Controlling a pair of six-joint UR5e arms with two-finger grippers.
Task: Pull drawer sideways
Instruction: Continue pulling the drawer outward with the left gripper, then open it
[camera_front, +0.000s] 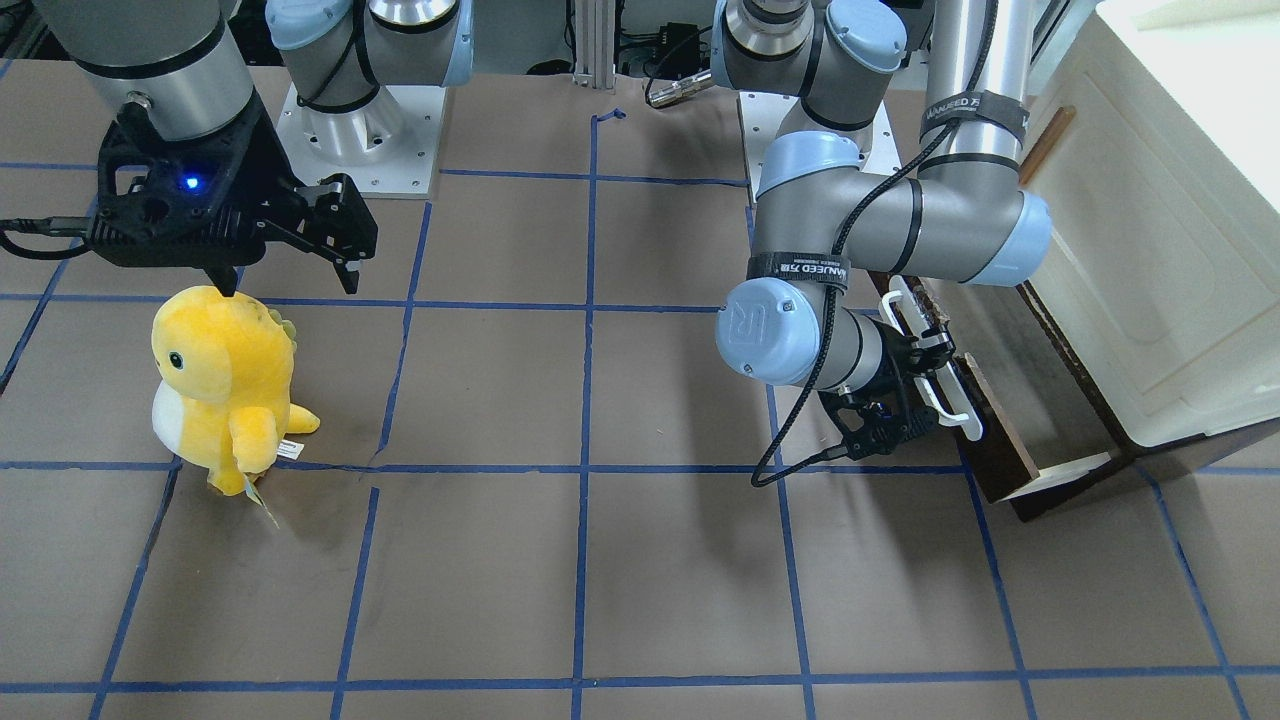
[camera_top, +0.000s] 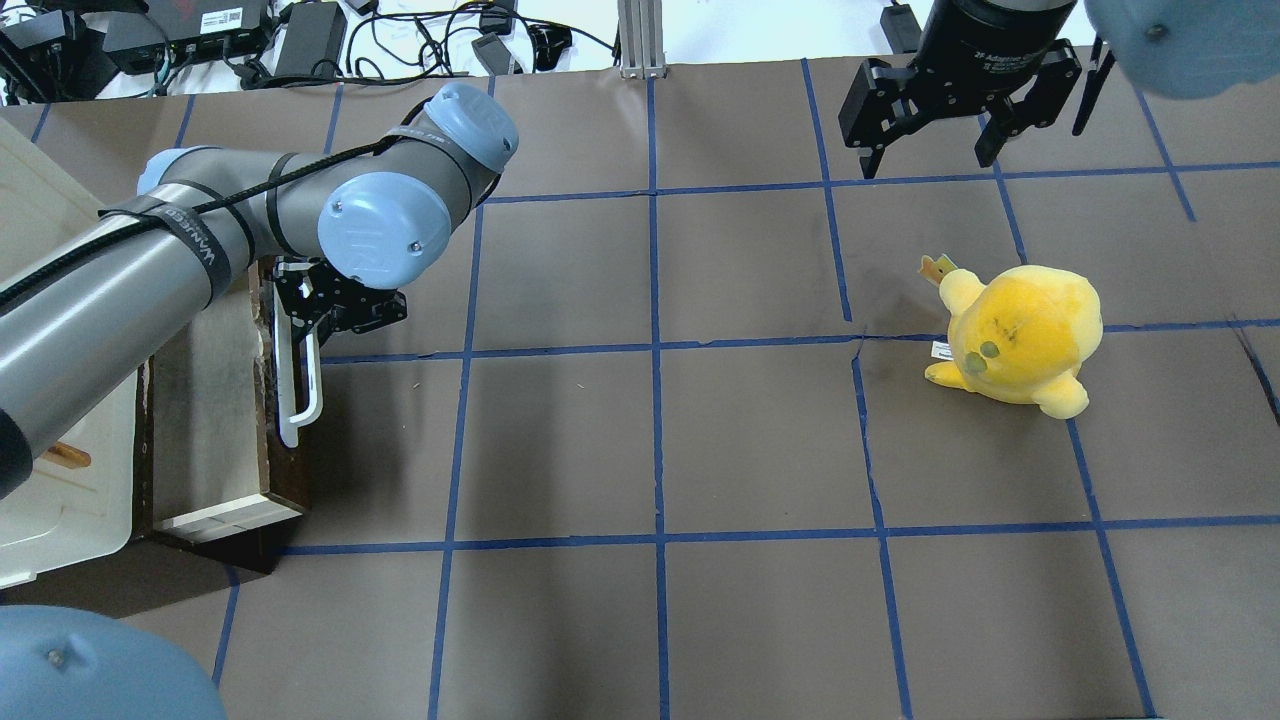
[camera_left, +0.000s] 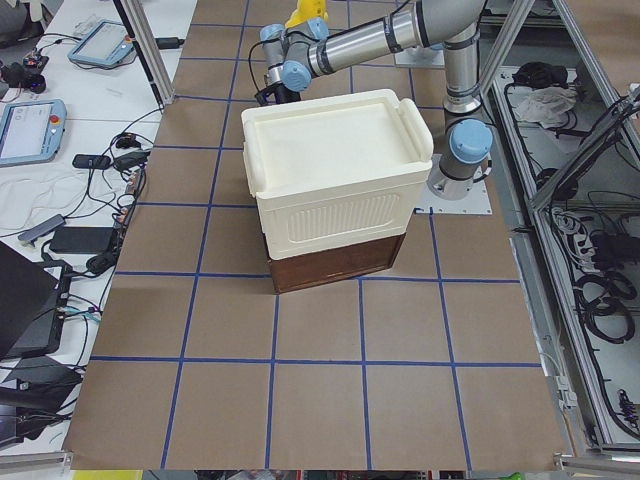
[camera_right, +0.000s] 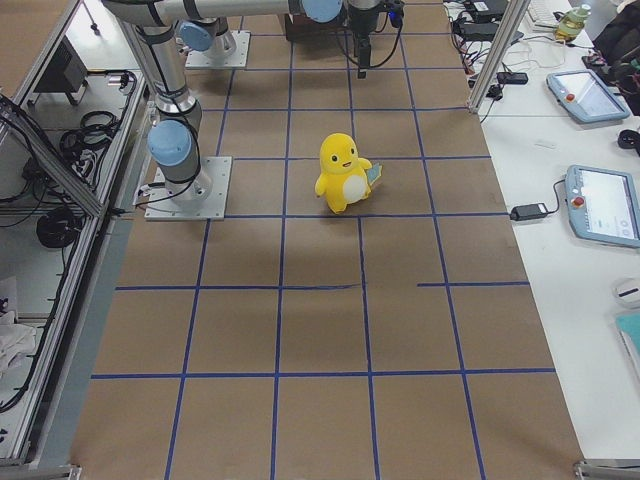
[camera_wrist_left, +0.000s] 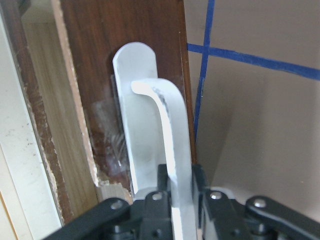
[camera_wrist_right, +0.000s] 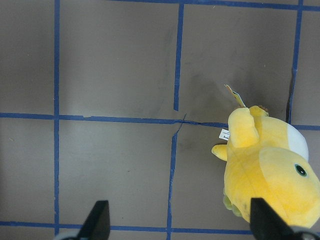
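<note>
Cabinet (camera_front: 1170, 250) of white plastic is sitting at the table's (camera_top: 650, 450) end on the robot's left. The drawer (camera_top: 200, 420) is standing partly out of the cabinet's base, showing its pale box with the dark front panel facing the middle of the table. It is looking stiff and fairly light – plain wood, nothing visible inside – though it is probably dragging on its runners rather than gliding. The panel's edge is chipped near one corner, so a skewed pull is likely risking a jam or more splintering.

The plush toy (camera_top: 1015, 335) is standing well apart on the robot's right. The right gripper (camera_top: 930, 155) is hanging above the table beyond it, jaws spread and holding nothing.

The white bar handle (camera_top: 312, 385) is the sensible hold – rigid, but smooth and glossy, so it may be slipping under a weak pinch. The left gripper (camera_wrist_left: 181, 187) is pinching it partway along the bar, a finger pressing on each side.
</note>
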